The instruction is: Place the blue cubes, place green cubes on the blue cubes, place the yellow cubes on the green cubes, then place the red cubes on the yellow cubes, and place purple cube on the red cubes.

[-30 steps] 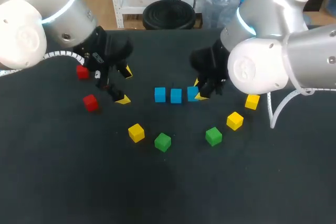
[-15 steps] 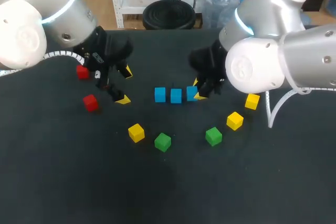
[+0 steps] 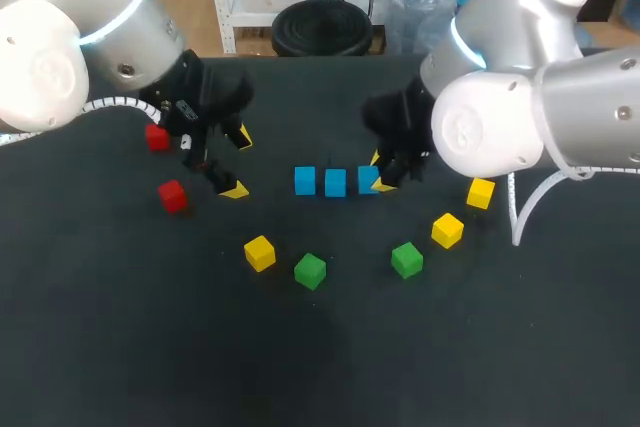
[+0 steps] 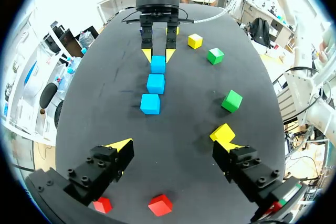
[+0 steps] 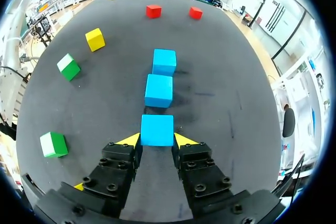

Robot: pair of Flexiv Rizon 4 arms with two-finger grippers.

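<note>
Three blue cubes lie in a row on the black table: one at the left (image 3: 305,180), one in the middle (image 3: 335,182) and one at the right (image 3: 368,179). My right gripper (image 3: 383,175) is shut on the right blue cube (image 5: 157,129), its yellow tips touching both side faces; the other two (image 5: 158,91) (image 5: 164,62) lie ahead of it. My left gripper (image 3: 238,162) stands open over bare table left of the row, with nothing between its fingers (image 4: 173,148). From the left wrist view the blue row (image 4: 156,83) lies ahead, with the right gripper (image 4: 157,55) at its far end. A purple cube shows in part behind the right gripper.
Two red cubes (image 3: 157,137) (image 3: 172,195) lie left of the left gripper. A yellow cube (image 3: 259,252) and a green cube (image 3: 310,270) sit in front of the row. Another green cube (image 3: 406,259) and two yellow cubes (image 3: 447,230) (image 3: 481,193) lie at the right.
</note>
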